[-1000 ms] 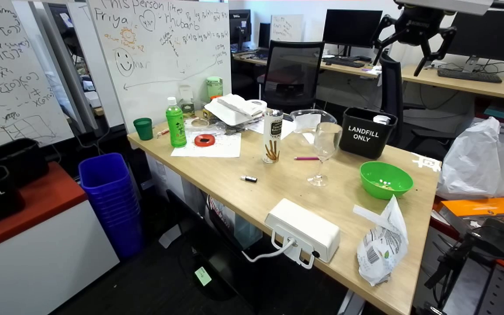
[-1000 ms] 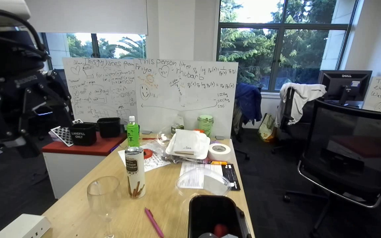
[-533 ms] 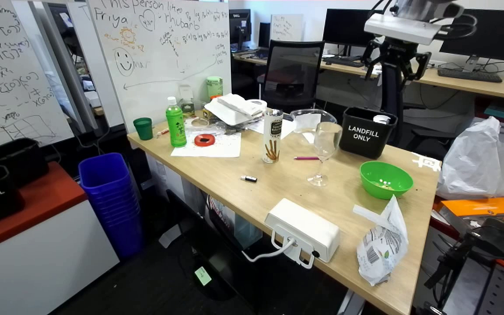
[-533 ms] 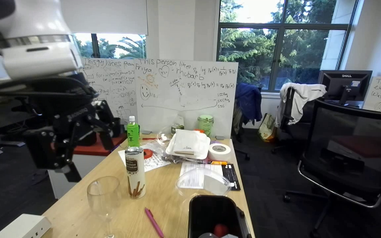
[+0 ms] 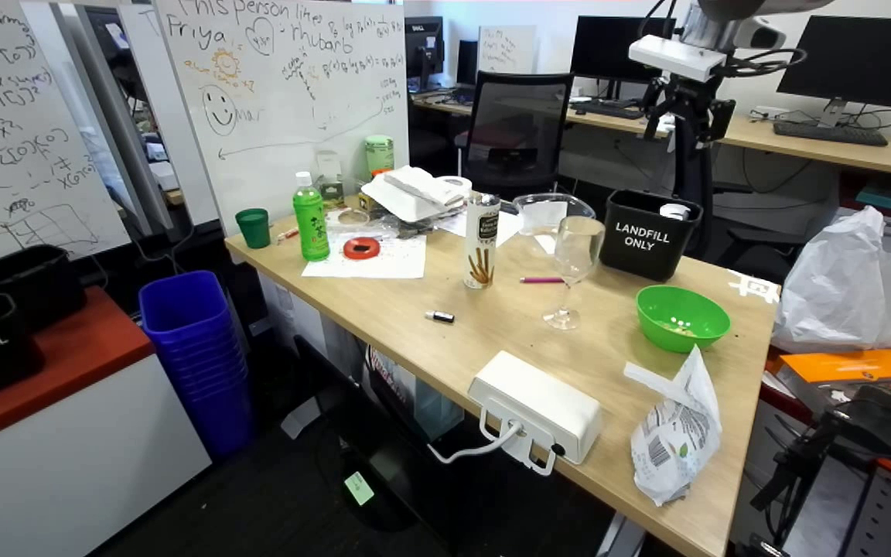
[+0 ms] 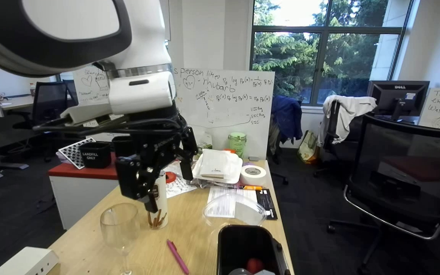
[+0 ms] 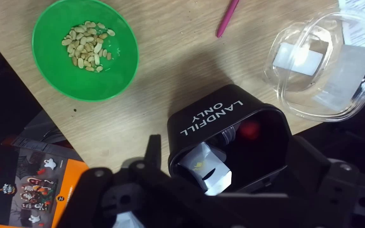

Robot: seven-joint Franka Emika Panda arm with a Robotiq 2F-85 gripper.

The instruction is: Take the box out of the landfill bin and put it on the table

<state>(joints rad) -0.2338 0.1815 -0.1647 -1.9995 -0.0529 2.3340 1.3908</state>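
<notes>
Wrist view puts the white box (image 7: 205, 165) inside the landfill bin (image 7: 208, 120), just below the middle of the frame and at the bin's left end. My fingers (image 7: 153, 150) stand along the bottom edge, spread apart and gripping nothing; the box shows between them, closer to the finger on the frame's left than to the one on its right. I judge that offset must go before I descend: a small shift toward frame left, or a finger may catch the rim. The box's visible face slants from upper left to lower right; how far it reaches down I can't tell. An exterior view has the fingers at upper right, above the bin and apart from it, with a wine glass (image 5: 578, 247) to the bin's left that I'd steer away from. I'd aim to set the box on the worktop (image 7: 166, 25), at upper middle in the wrist view, between green bowl (image 7: 60, 74) and magenta pen (image 7: 228, 18).
</notes>
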